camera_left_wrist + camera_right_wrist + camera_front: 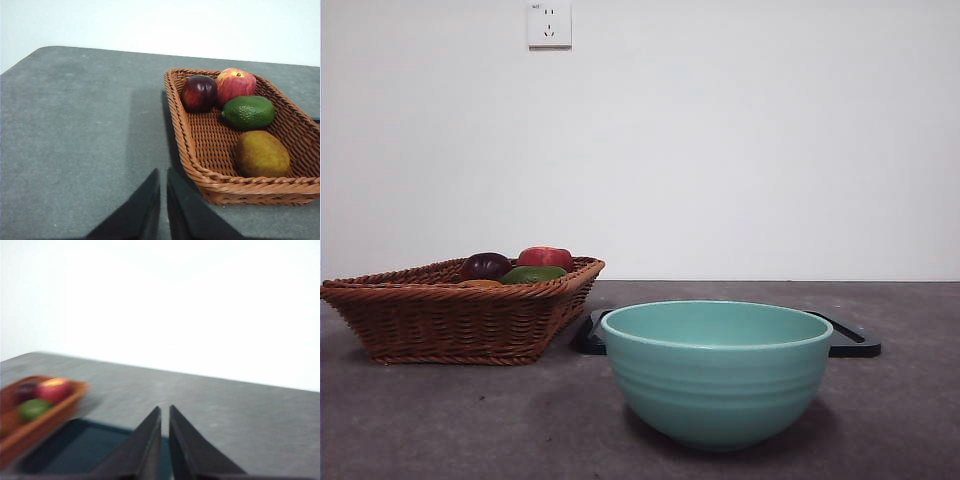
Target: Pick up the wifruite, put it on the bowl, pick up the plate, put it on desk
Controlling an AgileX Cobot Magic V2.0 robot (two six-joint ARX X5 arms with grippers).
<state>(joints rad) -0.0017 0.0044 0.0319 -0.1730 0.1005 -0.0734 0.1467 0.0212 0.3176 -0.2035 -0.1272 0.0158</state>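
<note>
Dark grey tabletop (420, 420): nothing done yet. Wifruite (262, 154) lies in the basket (200, 165), bowl (717, 372) empty. Left pincer (163, 200) and right pincer (164, 435) both closed, holding nothing.

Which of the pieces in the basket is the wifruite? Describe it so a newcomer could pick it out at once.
Find the brown woven wicker basket on the dark grey matte desk. Of its four fruits, the wifruite lies alone, apart from the dark purple fruit, red fruit and bumpy green fruit. It alone is dull orange-brown.
</note>
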